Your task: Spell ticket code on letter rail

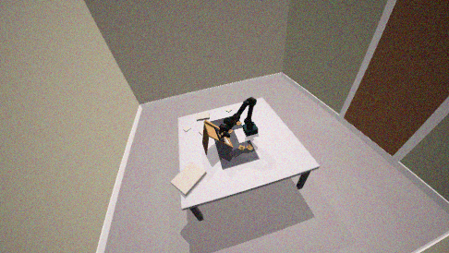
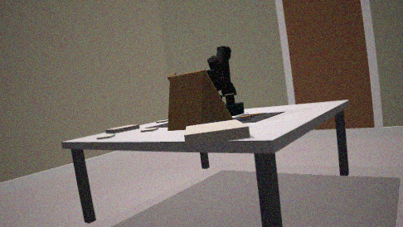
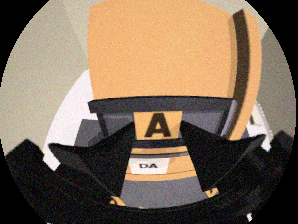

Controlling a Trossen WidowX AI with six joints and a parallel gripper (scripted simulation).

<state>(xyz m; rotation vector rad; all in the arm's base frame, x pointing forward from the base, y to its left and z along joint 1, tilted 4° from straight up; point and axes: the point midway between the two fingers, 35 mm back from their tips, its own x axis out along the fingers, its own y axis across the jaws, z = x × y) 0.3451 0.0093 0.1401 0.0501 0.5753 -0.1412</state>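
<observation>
An orange letter tile marked A [image 3: 157, 126] sits upright between the fingertips. My gripper [image 3: 157, 124] [image 1: 225, 133] is shut on it, in front of the tilted orange board [image 1: 212, 131] [image 3: 160, 55] [image 2: 186, 101]. A dark rail strip [image 3: 165, 102] crosses the board just behind and above the tile. Whether the tile touches the rail is unclear. The white ticket [image 3: 148, 166] below the tile reads DA. Loose orange tiles [image 1: 241, 148] [image 3: 212, 192] lie on the dark mat [image 1: 233, 162]; their letters are unreadable. The exterior view shows only the board's back, hiding my fingers.
A pale flat block [image 1: 188, 178] [image 2: 216, 130] lies near the table's front left corner. A thin pale block [image 1: 203, 117] [image 2: 122, 128] and small flat pieces [image 1: 187, 129] [image 2: 105, 136] lie beyond the board. A white pad [image 1: 240, 135] is beside the arm's base [image 1: 249, 128].
</observation>
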